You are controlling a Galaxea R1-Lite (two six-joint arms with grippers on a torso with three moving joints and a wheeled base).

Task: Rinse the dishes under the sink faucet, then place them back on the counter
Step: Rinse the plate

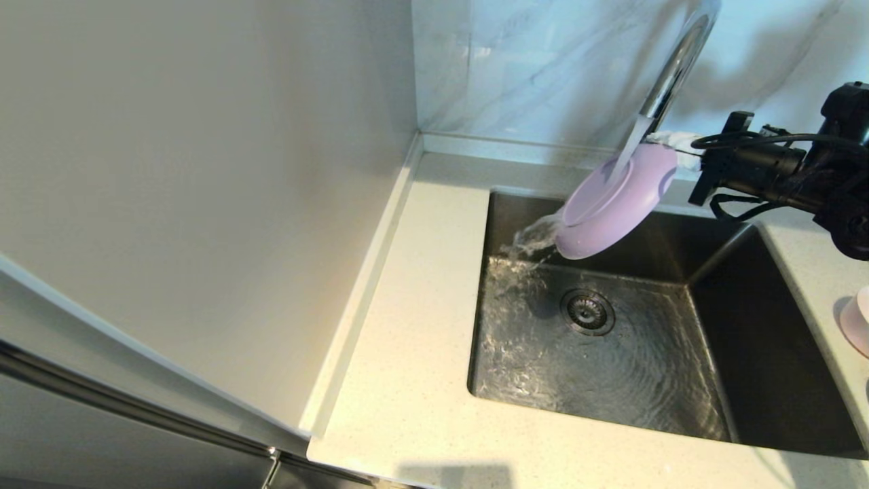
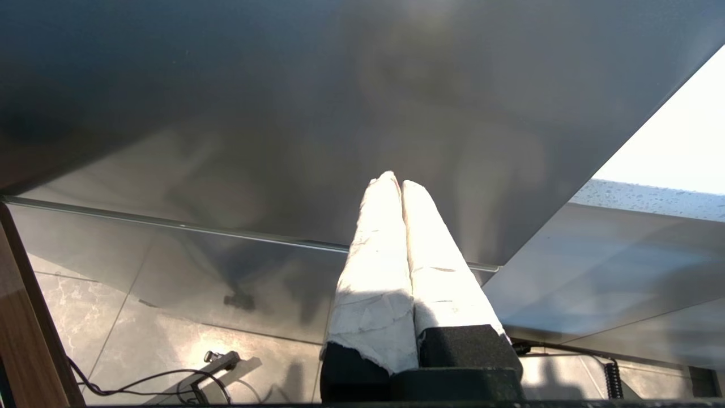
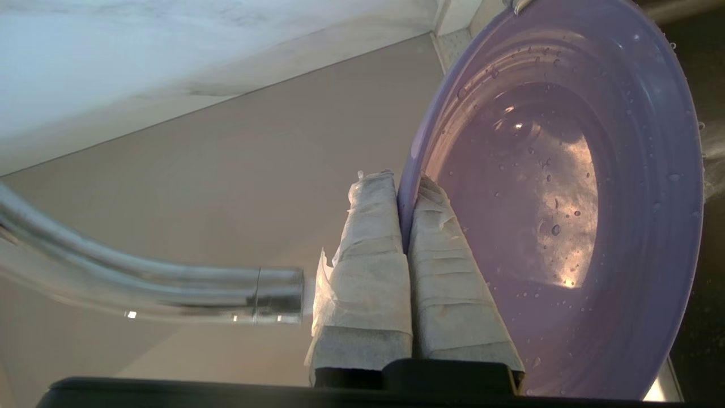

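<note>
Right gripper [image 3: 403,215]: cloth-wrapped fingers [image 3: 371,249] closed on the rim of the lavender plate [image 1: 614,204], one finger on each face of the rim. The plate hangs tilted beyond the fingertips, held above the sink [image 1: 719,380], its underside turned toward the faucet [image 1: 669,75]. Water from the spout, just above the fingertips, strikes the plate's underside, runs off its lower edge [image 1: 563,248] and falls into the basin. Below the plate, well under the gripper, the wet sink floor carries ripples around the round drain strainer [image 1: 588,312]. The counter [image 1: 407,339] frames the basin on the far side from the gripper and in front. A pale pink cup [image 1: 857,322], only partly in view, appears to stand on the counter beneath the right arm. Behind the gripper and faucet rises the marbled wall [image 1: 543,61].

Left gripper [image 2: 395,182]: wrapped fingers pressed together, holding nothing, hanging beside a grey panel [image 2: 340,113].
</note>
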